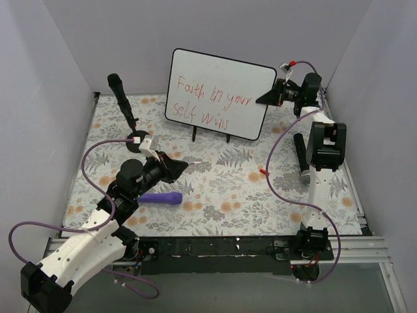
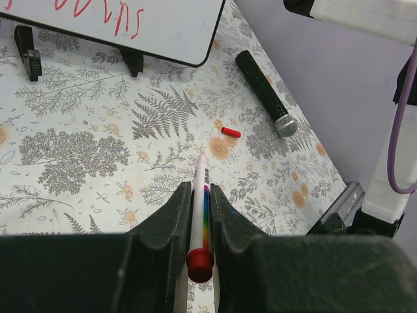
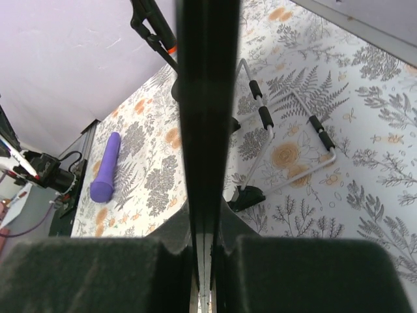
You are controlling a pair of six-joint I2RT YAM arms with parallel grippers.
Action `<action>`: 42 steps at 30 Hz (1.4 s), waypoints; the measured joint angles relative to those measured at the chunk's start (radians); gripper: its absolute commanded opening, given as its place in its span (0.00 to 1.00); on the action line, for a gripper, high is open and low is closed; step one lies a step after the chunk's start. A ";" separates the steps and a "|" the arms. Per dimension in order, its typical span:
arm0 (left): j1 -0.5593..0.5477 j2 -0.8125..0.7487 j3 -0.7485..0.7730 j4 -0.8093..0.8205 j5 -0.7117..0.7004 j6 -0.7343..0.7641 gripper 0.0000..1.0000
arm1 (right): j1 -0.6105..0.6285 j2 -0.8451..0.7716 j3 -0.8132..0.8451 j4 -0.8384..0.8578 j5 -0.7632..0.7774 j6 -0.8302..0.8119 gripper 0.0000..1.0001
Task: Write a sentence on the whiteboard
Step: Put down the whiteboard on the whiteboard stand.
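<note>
— Floral surface [image 1: 221, 189], whiteboard [image 1: 218, 94] standing at its far edge, sentence [image 1: 208, 101] written in red. Right gripper [image 1: 268, 98] pinches the board's right edge; left gripper [image 2: 199, 195] pinches the marker [image 2: 201, 222].
— A sideways tug there could tip the board; a stray marker tip would smear the lettering.

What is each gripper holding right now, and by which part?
Left gripper: white marker pen with a red end, clamped near that red end. Right gripper: large glossy white black-framed whiteboard, clamped on its right edge.
</note>
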 measured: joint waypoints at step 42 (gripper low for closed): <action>0.000 0.051 0.042 -0.037 -0.016 0.014 0.00 | -0.001 0.153 0.169 0.096 -0.047 0.086 0.01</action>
